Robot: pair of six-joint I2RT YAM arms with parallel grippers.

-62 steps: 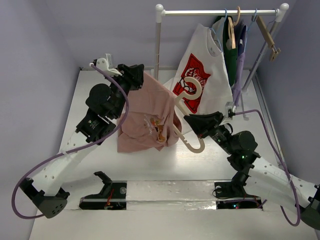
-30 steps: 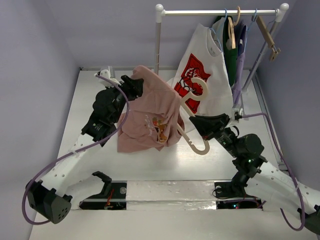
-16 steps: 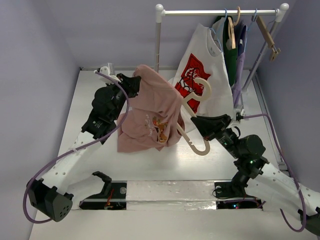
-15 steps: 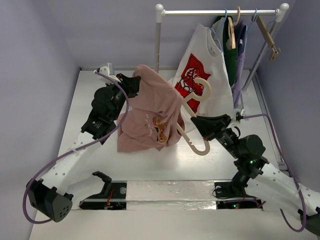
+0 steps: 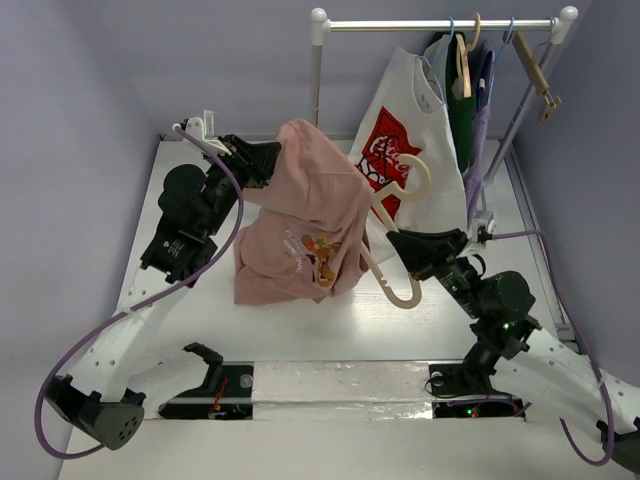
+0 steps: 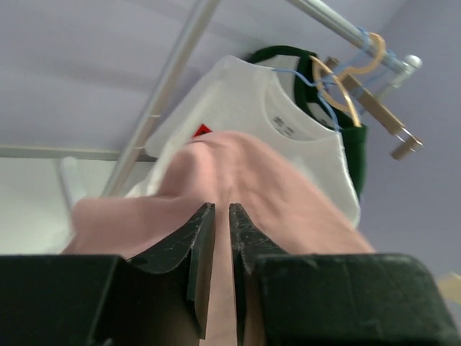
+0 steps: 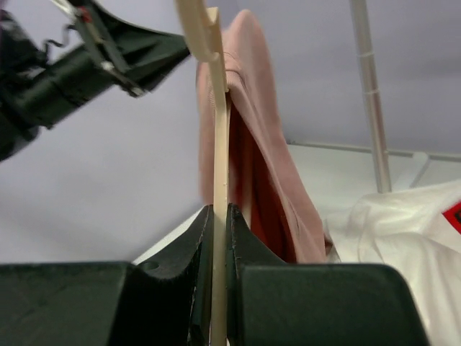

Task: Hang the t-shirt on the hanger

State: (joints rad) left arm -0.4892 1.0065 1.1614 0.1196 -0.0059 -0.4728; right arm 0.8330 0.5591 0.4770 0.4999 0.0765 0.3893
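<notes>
The far arm of the pale cream curved hanger [image 7: 218, 158] is buried under the dusty-pink short-sleeved t-shirt [image 5: 305, 215], so I can't tell how deep it sits inside. My left fingers [image 6: 196, 249], on an arm reaching high and rightward, pinch a fold at the shirt's top, while my right fingers [image 7: 198, 249] clamp the hanger's near arm above the white tabletop [image 5: 330, 335]. Just behind, a white t-shirt with a red logo [image 5: 425, 120] hangs from the metal rail [image 5: 440, 24], close to the hanger's hook.

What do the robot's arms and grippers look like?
The left arm and right arm have black joints, white links with holes, and purple cables. The left gripper and right gripper each have two black tapered fingers. The right arm shows a green light.
</notes>
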